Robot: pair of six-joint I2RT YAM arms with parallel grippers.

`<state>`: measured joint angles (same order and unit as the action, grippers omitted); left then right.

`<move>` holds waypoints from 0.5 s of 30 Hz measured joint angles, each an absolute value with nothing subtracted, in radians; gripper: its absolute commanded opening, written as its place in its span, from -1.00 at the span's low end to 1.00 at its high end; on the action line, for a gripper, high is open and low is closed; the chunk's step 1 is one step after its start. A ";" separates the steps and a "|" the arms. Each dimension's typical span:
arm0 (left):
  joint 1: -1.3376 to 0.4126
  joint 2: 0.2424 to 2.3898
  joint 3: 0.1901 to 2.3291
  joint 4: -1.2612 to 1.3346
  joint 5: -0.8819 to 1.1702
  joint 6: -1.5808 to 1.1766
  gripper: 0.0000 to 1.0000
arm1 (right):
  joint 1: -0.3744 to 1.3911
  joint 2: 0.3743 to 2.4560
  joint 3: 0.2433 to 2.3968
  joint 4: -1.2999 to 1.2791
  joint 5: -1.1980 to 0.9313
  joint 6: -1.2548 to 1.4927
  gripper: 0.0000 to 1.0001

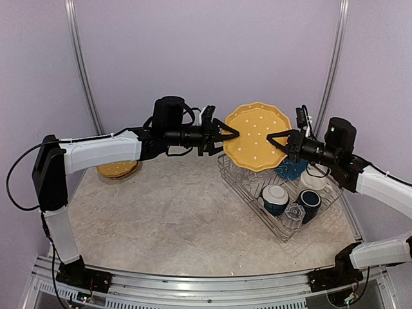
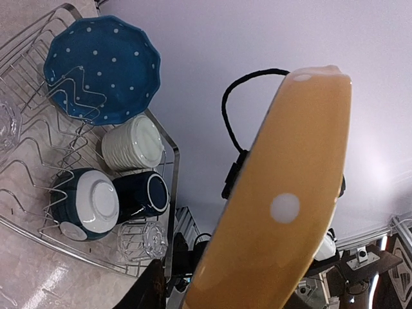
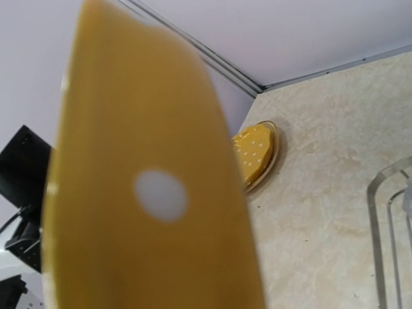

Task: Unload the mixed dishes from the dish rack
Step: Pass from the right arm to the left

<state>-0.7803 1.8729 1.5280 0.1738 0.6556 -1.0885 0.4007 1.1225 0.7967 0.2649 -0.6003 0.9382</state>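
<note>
Top external view: an orange plate (image 1: 256, 136) hangs upright in the air above the dish rack (image 1: 226, 168), between the two arms.
Step in hand: by my reading, a hand-over of that plate from one arm to the other, partway through unloading.
Right pincer (image 1: 273, 138): narrow, clamped on the plate's right rim and carrying it.
Left pincer (image 1: 226, 135): its jaws straddle the left rim; whether they pinch yet I cannot tell.
Next move calls for: a firm hold on the left rim before the right side lets go, then a carry to the second orange plate (image 1: 117, 169), which lies flat on the table (image 1: 174, 212) at far left. A thin glazed rim would likely slip in a loose hold.
Left in the rack: blue plate (image 2: 103, 67) standing in the wire prongs, cream mug (image 2: 132, 143), navy mug (image 2: 143, 193), teal bowl (image 2: 85, 203) and a glass (image 2: 143, 239), all close together.
Plate shape: round, scalloped edge, white dots, glossy like glazed ceramic.
Cream mug: ribbed sides, standing upside down.
Teal bowl: tipped, showing a white face.
Glass: clear and faceted, hard to pick out against the wire.
Rack: thin silver wire, rectangular, raised sides.
Table: pale, mottled, stone-like surface.
</note>
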 measured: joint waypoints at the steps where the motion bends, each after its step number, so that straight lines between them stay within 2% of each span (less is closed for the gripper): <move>1: -0.780 1.873 1.529 0.173 0.649 -1.087 -0.26 | 0.403 1.122 0.797 0.268 -0.600 0.941 -1.00; 4: -0.781 1.873 1.533 0.171 0.638 -1.083 -0.44 | 0.410 1.122 0.797 0.275 -0.598 0.948 -1.00; 9: -0.785 1.875 1.550 0.134 0.603 -0.965 -0.99 | 0.411 1.122 0.797 0.266 -0.572 1.022 -1.00; 10: -0.787 1.878 1.551 0.125 0.593 -0.952 -1.00 | 0.410 1.122 0.795 0.261 -0.567 1.023 -0.91; 13: -0.785 1.881 1.557 0.114 0.602 -0.956 -1.00 | 0.411 1.122 0.789 0.259 -0.563 1.036 -0.39; 15: -0.784 1.879 1.561 0.102 0.599 -0.967 -1.00 | 0.412 1.121 0.789 0.267 -0.564 1.013 0.24</move>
